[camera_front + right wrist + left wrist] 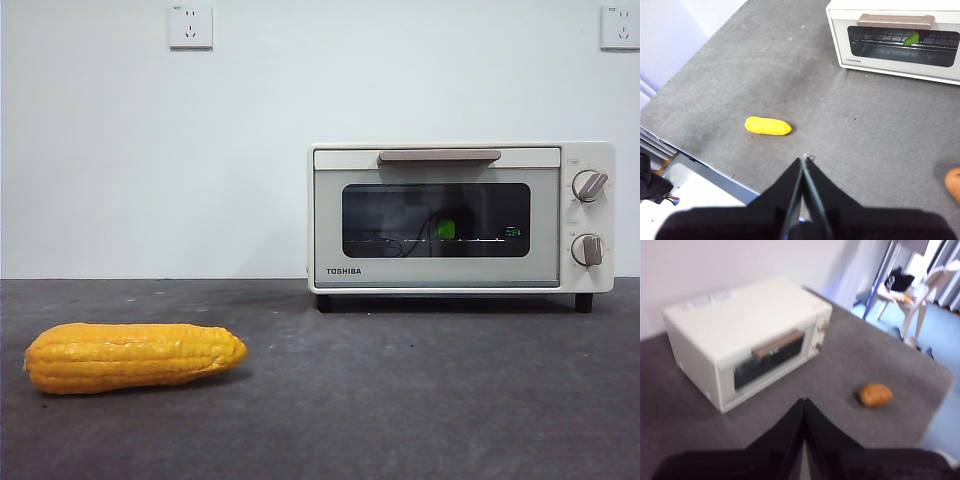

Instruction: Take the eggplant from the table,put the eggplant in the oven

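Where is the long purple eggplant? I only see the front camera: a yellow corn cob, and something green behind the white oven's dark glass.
Observer: The right wrist view looks down through the glass of the cream-white toaster oven. That green is the eggplant's stem cap, lying on the wire rack. The purple body is too dark to make out.
Operator: Is anything being held?
Observer: No. The left gripper and the right gripper are both shut on nothing, up above the dark grey table.
Operator: Anything else I can't see?
Observer: A small orange-brown lump lies on the table, in front of the oven.
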### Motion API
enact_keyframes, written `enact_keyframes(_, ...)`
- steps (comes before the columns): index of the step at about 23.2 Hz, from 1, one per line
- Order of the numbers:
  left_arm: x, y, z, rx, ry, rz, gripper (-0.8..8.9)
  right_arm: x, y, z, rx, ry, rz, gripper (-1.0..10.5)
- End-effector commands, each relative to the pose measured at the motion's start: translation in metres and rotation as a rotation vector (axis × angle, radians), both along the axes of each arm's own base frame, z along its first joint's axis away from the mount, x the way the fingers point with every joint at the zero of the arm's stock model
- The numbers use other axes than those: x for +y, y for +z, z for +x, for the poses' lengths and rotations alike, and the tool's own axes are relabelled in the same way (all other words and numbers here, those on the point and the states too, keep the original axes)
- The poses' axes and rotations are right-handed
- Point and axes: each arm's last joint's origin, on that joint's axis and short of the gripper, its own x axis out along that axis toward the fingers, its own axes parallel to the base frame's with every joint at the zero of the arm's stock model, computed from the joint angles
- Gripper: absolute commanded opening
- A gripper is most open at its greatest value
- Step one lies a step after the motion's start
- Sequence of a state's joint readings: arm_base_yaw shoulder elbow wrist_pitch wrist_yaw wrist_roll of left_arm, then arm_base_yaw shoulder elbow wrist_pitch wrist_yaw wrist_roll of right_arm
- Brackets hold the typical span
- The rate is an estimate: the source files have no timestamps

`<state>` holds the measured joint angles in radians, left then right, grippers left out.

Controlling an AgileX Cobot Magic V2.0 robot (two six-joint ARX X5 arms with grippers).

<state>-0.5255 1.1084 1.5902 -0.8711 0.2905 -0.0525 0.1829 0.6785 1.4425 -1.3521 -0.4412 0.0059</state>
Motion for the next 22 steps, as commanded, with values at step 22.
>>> enact_keyframes(22,0.005,-0.005,-0.02,0.074,-0.036,0.049,-0.04,0.0,-0.002,-0.001,0.016,0.003,-0.013,0.0)
